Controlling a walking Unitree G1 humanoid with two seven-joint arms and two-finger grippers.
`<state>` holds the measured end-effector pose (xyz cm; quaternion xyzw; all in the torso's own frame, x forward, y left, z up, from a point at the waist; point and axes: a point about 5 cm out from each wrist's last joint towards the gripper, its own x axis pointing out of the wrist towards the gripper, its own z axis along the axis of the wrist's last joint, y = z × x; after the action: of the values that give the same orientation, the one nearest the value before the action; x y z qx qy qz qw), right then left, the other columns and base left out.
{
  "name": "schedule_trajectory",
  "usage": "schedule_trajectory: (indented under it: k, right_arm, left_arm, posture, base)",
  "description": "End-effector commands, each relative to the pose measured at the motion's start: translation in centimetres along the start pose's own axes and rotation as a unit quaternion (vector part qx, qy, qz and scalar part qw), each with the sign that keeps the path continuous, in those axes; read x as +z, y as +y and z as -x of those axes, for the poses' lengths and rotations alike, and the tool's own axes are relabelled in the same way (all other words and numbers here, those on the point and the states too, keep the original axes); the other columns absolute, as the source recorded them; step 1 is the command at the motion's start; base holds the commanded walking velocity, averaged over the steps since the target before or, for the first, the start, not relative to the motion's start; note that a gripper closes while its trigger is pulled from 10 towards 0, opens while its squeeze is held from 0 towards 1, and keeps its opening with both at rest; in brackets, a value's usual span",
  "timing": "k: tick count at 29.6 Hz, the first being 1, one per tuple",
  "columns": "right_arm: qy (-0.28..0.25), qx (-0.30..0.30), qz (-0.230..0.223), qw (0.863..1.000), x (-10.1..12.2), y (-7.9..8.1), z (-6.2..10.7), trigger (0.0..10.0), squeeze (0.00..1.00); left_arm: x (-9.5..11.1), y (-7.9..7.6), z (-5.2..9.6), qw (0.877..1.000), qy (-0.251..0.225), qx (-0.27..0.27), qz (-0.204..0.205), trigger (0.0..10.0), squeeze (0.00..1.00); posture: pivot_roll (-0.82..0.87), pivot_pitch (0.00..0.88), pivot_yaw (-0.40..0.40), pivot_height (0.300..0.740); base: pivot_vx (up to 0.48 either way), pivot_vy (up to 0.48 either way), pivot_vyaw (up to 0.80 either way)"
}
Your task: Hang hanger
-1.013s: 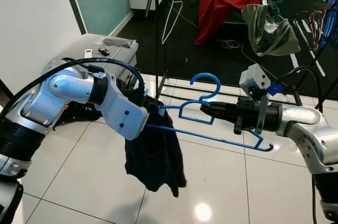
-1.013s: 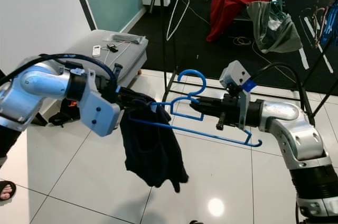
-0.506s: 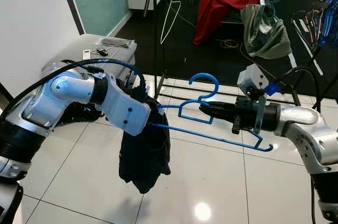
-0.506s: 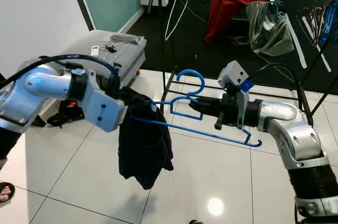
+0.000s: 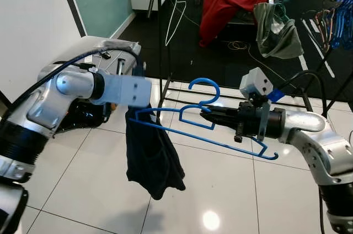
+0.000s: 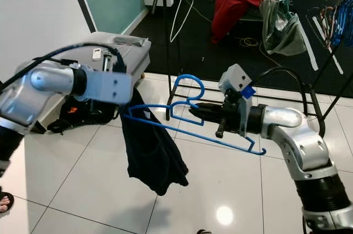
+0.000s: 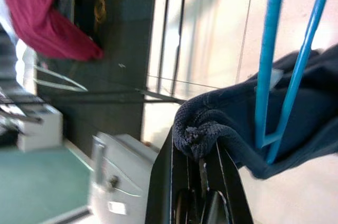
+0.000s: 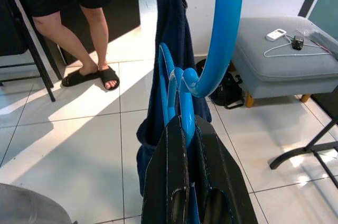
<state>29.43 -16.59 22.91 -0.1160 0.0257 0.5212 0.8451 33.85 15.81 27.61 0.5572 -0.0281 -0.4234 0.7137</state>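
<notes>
Right gripper has its fingers clenched on the blue hanger just below the hook, holding it level in mid-air in front of the black clothes rack. Left gripper is pinching the dark garment, which drapes off the hanger's far end, hanging above the white tiled floor.

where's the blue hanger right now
In the head views the blue hanger is mid-air over the white tile floor, its neck held by the right gripper, a dark garment draped on its end near the left gripper.
</notes>
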Motion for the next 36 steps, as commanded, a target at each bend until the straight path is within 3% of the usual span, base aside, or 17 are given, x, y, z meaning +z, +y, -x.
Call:
schedule_trajectory:
  k: [1, 7, 15, 22, 28, 36]
  right_arm:
    - [-0.001, 0.004, 0.000, 1.000, 0.1, 0.4, -0.3, 10.0, 0.00]
    - [0.004, -0.020, 0.001, 1.000, 0.2, 0.6, -1.3, 10.0, 0.00]
    - [0.013, -0.040, 0.004, 0.999, 0.2, 0.4, -1.7, 10.0, 0.00]
    - [0.029, -0.113, 0.004, 0.993, 0.6, -0.5, -2.7, 10.0, 0.00]
    - [0.028, -0.142, 0.001, 0.990, 0.7, -0.5, -3.4, 10.0, 0.00]
    - [0.019, -0.135, 0.007, 0.991, 0.8, 0.1, -3.9, 10.0, 0.00]
  left_arm:
    - [0.4, 0.5, 0.3, 1.000, -0.010, 0.012, 0.018, 10.0, 0.00]
    - [1.1, 0.7, -0.2, 0.996, -0.024, 0.027, 0.085, 10.0, 0.00]
    - [1.0, 1.0, -0.3, 0.993, -0.016, 0.041, 0.109, 10.0, 0.00]
    - [0.6, 1.7, -0.3, 0.982, -0.004, 0.089, 0.168, 10.0, 0.00]
    - [0.6, 1.4, -0.4, 0.977, -0.001, 0.099, 0.191, 10.0, 0.00]
    - [0.6, 1.0, -0.5, 0.974, 0.003, 0.101, 0.203, 10.0, 0.00]
  posture:
    - [-0.05, 0.087, 0.047, 0.740]
    - [-0.05, 0.086, 0.045, 0.740]
    - [-0.05, 0.085, 0.043, 0.740]
    - [-0.06, 0.083, 0.037, 0.740]
    - [-0.06, 0.083, 0.034, 0.740]
    - [-0.06, 0.084, 0.032, 0.740]
  base:
    - [0.000, 0.000, 0.00]
    - [0.000, 0.000, 0.00]
    - [0.000, 0.000, 0.00]
    - [0.000, 0.000, 0.00]
    - [0.000, 0.000, 0.00]
    - [0.000, 0.000, 0.00]
